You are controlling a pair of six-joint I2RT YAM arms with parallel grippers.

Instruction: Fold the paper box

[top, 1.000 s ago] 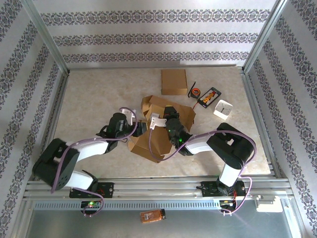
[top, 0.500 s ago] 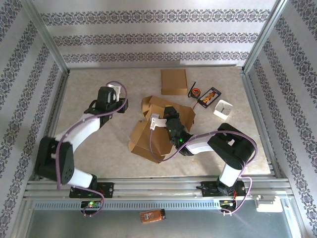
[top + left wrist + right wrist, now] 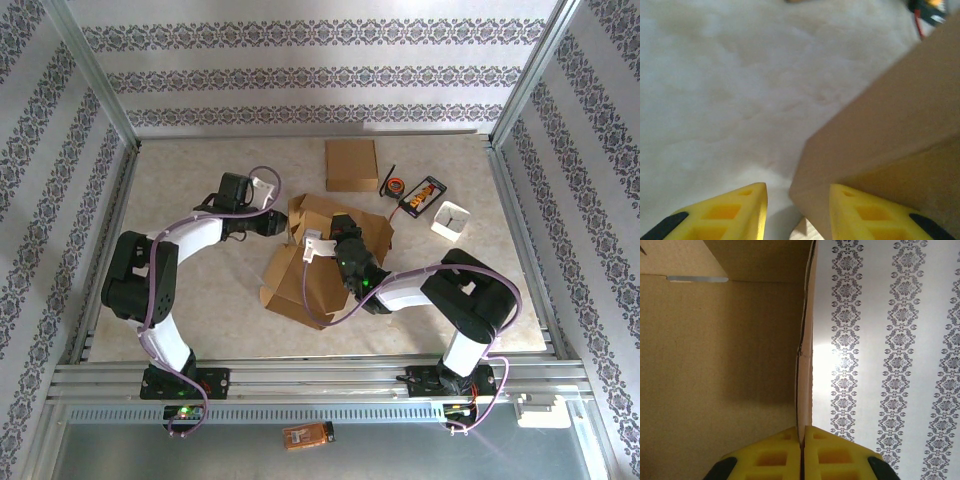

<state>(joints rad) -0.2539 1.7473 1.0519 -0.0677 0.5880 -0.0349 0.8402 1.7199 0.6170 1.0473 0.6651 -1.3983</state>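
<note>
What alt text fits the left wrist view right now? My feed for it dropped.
A corner of the brown paper box reaches down into the gap between the left arm's yellow jaws, which stand apart at the bottom edge; the corner sits close to the one on the picture's right. The pale table lies blurred behind.

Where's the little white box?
In the top view, the little white box sits on the right side of the table, just right of the black gadget with orange bits.
</note>
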